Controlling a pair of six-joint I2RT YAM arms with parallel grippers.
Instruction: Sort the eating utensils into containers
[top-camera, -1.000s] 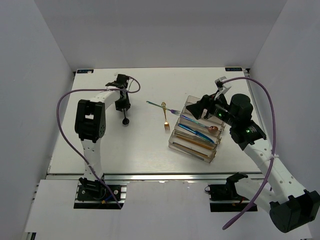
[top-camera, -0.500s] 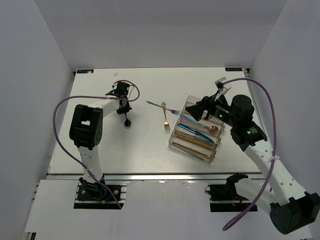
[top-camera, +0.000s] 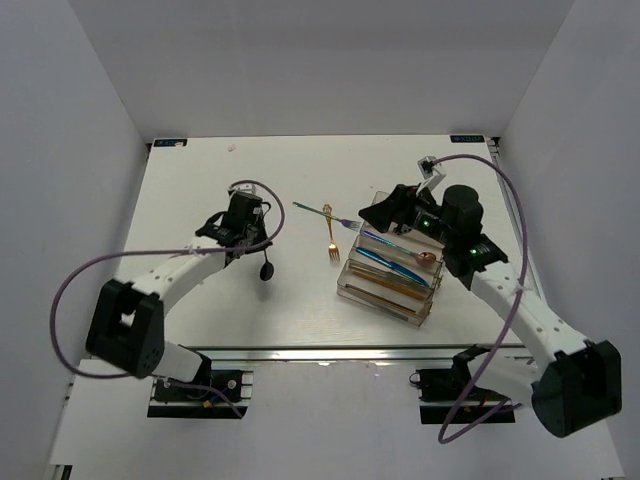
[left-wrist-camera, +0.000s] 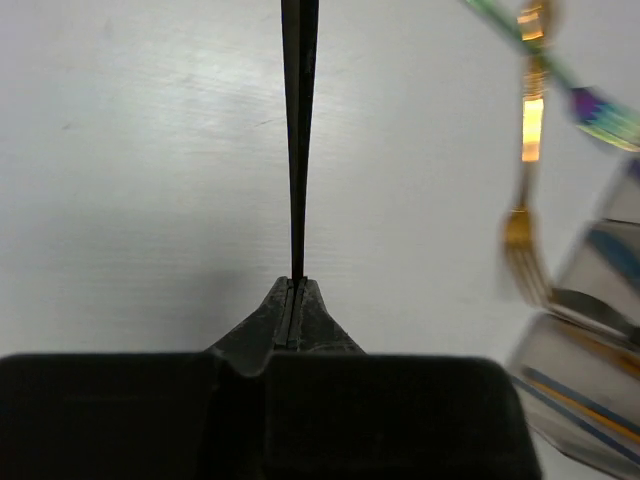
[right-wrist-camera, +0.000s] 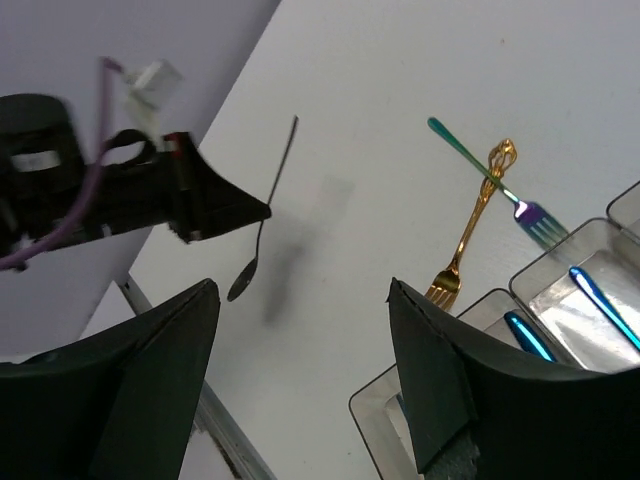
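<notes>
My left gripper is shut on the thin handle of the black spoon, which hangs off the table with its bowl pointing toward the near edge. A gold fork and an iridescent fork lie crossed on the table left of the clear divided tray. In the tray lie blue knives, a gold-bowled spoon and wooden chopsticks. Over the tray's far left end, my right gripper is open and holds nothing.
White walls close in the table on three sides. Purple cables loop off both arms. The left arm stretches low across the left half of the table. The tray sits at a slant toward the right arm's side.
The left gripper has shut on the black spoon, lifted it and carried it toward the near edge and to the right. The right gripper shifted slightly left, staying open.
</notes>
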